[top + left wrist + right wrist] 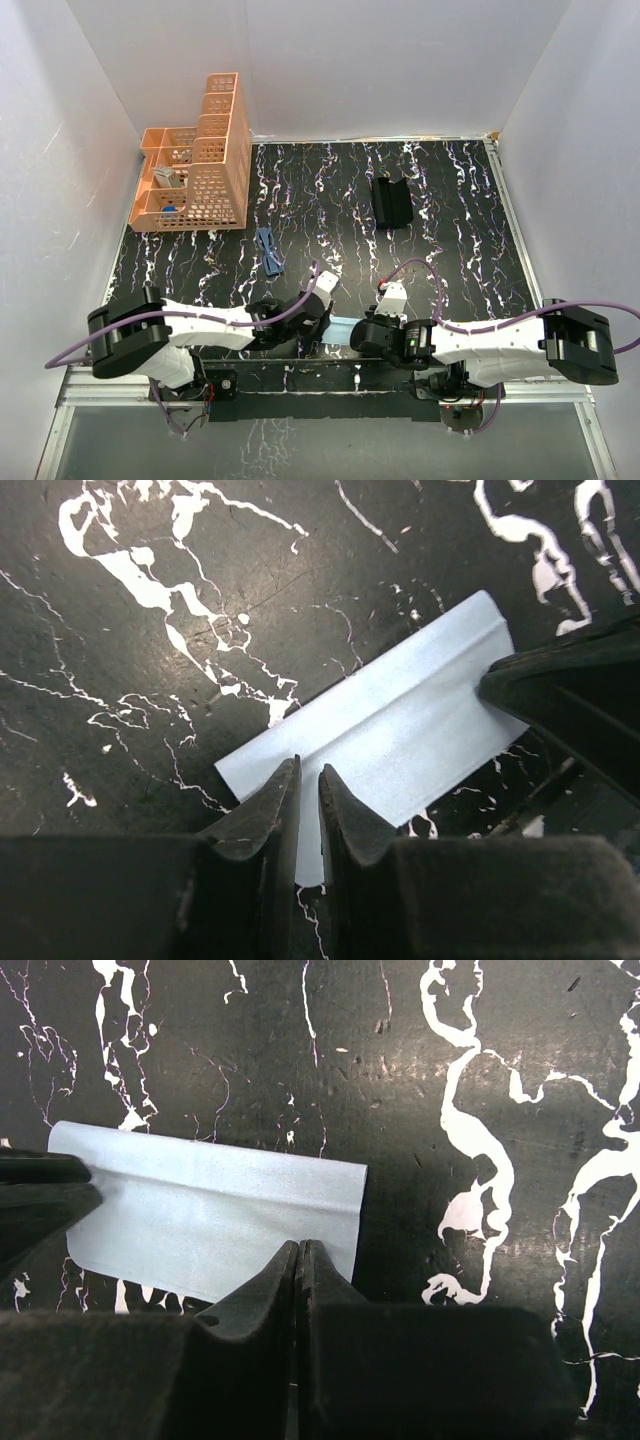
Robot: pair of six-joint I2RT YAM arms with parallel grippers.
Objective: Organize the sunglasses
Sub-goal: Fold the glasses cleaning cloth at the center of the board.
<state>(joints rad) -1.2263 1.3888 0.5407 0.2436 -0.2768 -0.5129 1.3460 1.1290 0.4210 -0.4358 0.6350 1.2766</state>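
Clearance, black marbled tabletop [460,240]
We find far right open; orange perforated plastic organizer [195,165] blocks far left; dark blue folded sunglasses [269,250], black oblong case [392,202] lie mid-table.

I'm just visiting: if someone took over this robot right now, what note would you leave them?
Grippers: the left gripper has its jaws a narrow slit apart over one end of the light blue cloth, grip unclear; the right gripper is shut on the other end.
Things: the sunglasses lie folded mid-table, untouched; the black case sits farther back.
Done: nothing stowed.
Left: finish the cloth, then probably put the sunglasses away.
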